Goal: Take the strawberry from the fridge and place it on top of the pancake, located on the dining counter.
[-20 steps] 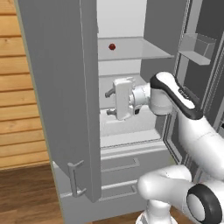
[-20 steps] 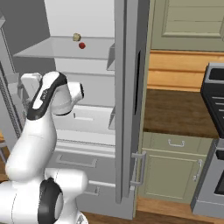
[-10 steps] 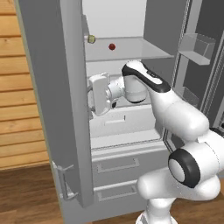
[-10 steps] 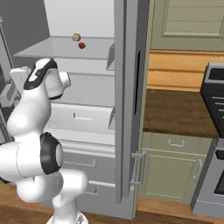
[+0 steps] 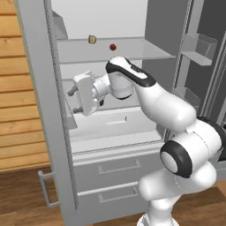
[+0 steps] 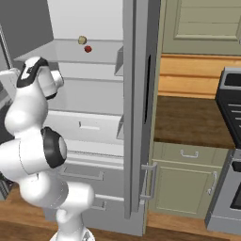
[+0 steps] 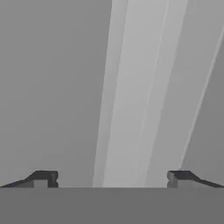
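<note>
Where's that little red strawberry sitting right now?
The strawberry sits on the upper shelf inside the open fridge, just right of a small yellowish lump in the left base view, higher than the gripper.

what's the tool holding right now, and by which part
Nothing. The tool is open, with only bare fridge surface between its tips. The strawberry sits untouched on the upper shelf, above the tool, beside a small yellowish lump.
</note>
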